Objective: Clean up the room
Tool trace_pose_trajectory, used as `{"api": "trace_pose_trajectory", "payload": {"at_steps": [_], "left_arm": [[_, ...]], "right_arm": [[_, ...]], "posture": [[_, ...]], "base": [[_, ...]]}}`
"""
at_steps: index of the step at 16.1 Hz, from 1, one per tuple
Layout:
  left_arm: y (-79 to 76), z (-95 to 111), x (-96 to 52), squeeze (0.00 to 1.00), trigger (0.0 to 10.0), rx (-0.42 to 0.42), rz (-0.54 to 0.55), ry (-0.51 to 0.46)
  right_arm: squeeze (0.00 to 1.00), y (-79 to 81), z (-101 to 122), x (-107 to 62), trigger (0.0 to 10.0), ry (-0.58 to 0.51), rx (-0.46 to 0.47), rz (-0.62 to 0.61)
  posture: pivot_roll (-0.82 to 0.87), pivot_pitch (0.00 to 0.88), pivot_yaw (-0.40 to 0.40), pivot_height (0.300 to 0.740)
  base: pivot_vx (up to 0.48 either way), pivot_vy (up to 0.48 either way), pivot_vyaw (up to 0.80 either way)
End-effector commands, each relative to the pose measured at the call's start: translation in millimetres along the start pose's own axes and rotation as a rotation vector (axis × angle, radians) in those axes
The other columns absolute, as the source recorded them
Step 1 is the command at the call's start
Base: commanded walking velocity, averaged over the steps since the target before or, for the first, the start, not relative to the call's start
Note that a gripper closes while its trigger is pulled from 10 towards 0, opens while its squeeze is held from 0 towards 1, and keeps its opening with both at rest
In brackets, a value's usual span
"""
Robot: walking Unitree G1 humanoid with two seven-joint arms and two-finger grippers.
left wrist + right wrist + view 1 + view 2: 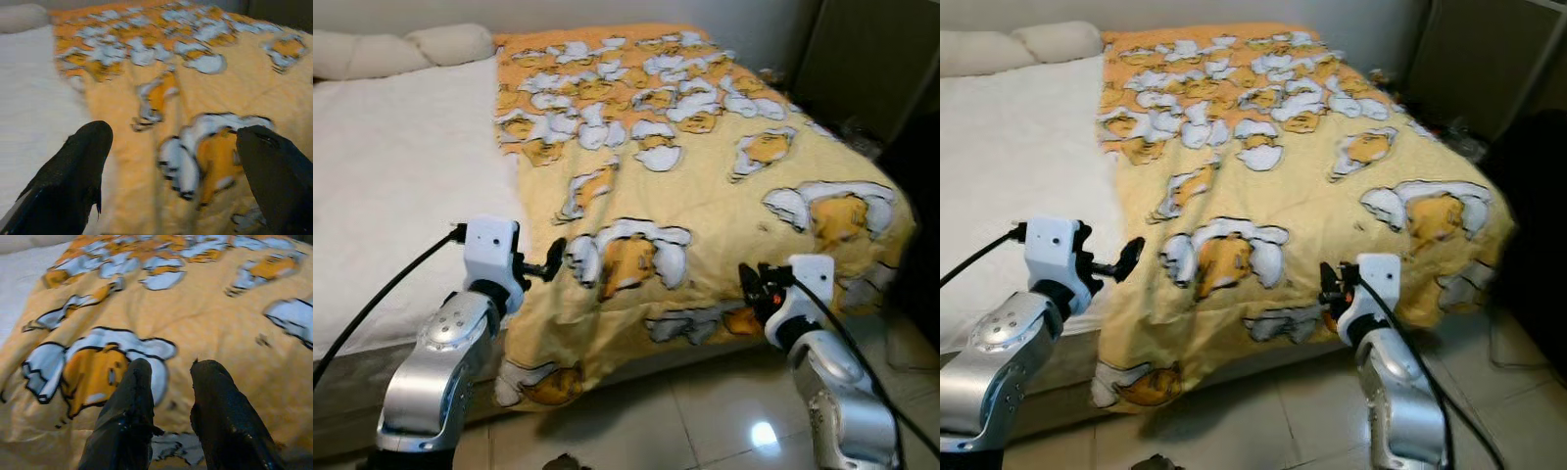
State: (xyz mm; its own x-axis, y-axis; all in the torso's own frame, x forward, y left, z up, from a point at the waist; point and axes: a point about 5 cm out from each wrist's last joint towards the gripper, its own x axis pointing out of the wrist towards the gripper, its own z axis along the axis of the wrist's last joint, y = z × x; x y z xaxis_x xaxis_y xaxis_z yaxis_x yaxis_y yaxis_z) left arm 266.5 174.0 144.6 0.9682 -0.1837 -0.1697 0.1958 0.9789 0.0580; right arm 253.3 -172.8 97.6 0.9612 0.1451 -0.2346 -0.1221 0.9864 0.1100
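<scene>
Pillows [401, 47] cut by frame edge, blanket [195, 122] print blurred, dark corner items indistinct

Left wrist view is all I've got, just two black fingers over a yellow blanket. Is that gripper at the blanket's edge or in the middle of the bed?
Observer: At the edge. The left gripper hovers at the yellow blanket's left border, near the foot of the bed, where it meets the bare white sheet.
Operator: Where's the other arm?
Observer: The right gripper is at the foot edge of the blanket, nearer its right corner, fingers parted with nothing between them.
Operator: Does the blanket cover the whole bed?
Observer: No. It covers the right part; the left part shows white sheet, with pillows at the head.
</scene>
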Motion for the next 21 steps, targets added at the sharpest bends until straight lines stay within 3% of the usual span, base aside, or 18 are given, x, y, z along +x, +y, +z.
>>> {"api": "trace_pose_trajectory", "payload": {"at_steps": [1,3,4,10,12,14,21], "left_arm": [[9.5,-3.0,-1.9,0.00,10.0,0.018,0.044,0.010],[11.2,-3.6,-1.4,0.00,10.0,0.041,0.057,0.005],[11.3,-3.1,-0.9,0.00,10.0,0.040,0.059,-0.002],[15.2,-0.5,4.7,0.00,10.0,0.083,0.049,-0.014],[14.1,0.8,7.2,0.00,10.0,0.114,0.031,-0.016],[14.1,-0.5,7.8,0.00,10.0,0.104,0.053,-0.011],[0.9,-7.9,3.0,0.00,10.0,0.040,0.023,-0.045]], "right_arm": [[0.00,13.8,1.6,7.4,10.0,0.014,-0.001,0.064],[0.00,15.7,1.2,10.5,10.0,0.018,-0.008,0.081],[0.00,14.7,0.8,11.6,10.0,0.017,0.035,0.066],[0.00,12.8,1.1,11.2,10.0,0.008,0.055,0.047],[0.00,12.0,-0.3,8.4,10.0,0.005,0.066,0.038],[0.00,13.1,-0.7,6.4,10.0,0.003,0.063,0.044],[0.00,8.9,3.4,6.4,10.0,-0.005,-0.003,0.051]], "posture": [[0.03,0.000,0.019,0.740],[0.04,0.000,0.010,0.740],[0.05,0.000,0.008,0.740],[0.04,0.000,0.023,0.740],[0.03,0.000,0.032,0.740],[0.02,0.000,0.034,0.740],[0.03,0.000,0.013,0.740]], "base": [[0.000,0.480,0.80],[0.000,0.480,0.80],[0.000,0.480,0.00],[0.000,0.442,0.00],[0.000,-0.206,0.00],[0.000,-0.480,0.00],[0.000,0.000,0.00]]}}
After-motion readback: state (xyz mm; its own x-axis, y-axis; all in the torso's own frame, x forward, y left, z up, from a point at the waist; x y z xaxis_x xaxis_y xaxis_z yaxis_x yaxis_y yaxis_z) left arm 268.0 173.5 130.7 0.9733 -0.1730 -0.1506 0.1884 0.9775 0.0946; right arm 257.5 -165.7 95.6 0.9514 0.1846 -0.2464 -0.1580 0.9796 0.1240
